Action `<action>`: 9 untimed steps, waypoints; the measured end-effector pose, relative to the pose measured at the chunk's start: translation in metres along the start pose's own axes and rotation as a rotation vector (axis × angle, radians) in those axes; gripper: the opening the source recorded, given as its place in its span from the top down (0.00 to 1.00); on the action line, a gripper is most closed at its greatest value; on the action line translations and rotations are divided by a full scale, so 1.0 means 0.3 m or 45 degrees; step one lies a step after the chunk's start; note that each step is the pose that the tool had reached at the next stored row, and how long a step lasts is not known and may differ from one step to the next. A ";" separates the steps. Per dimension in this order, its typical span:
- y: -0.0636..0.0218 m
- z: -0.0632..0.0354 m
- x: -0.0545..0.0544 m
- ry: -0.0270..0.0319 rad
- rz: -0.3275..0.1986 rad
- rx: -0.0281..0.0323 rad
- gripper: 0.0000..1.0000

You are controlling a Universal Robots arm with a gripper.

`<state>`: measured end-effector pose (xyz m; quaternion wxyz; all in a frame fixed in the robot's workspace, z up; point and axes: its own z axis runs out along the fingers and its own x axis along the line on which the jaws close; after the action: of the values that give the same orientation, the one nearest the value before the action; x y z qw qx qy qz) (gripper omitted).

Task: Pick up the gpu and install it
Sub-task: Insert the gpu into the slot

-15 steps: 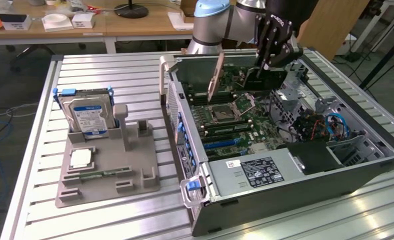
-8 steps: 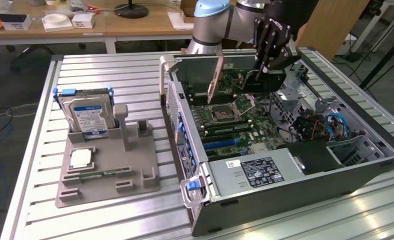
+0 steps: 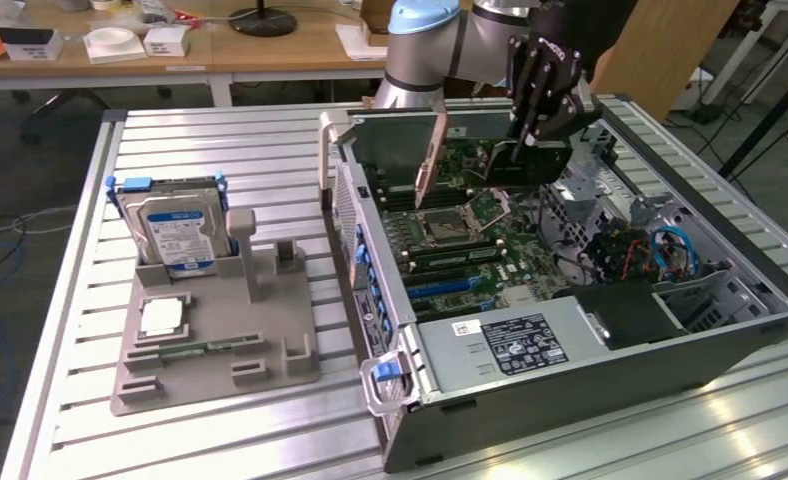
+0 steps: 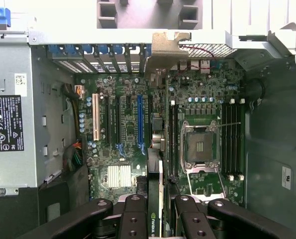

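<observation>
The end effector (image 3: 538,132) grasps the gpu (image 3: 508,165) by its top edge. The gpu hangs upright over the motherboard (image 3: 494,245) in the open case (image 3: 568,400).

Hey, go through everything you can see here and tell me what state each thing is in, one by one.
claw, shut on the gpu
gpu, held on edge over the motherboard
computer case, lying on its side, panel off
hard drive, upright in the gray holder
memory stick, lying flat in the gray holder
</observation>
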<state>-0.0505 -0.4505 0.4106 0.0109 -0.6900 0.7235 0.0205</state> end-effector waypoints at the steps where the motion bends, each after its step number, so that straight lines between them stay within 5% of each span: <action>1: 0.000 0.001 0.000 -0.0003 0.000 0.0001 0.74; 9: 0.000 0.015 0.001 0.0003 -0.019 -0.0006 0.74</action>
<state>-0.0506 -0.4505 0.4061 0.0109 -0.6953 0.7183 0.0205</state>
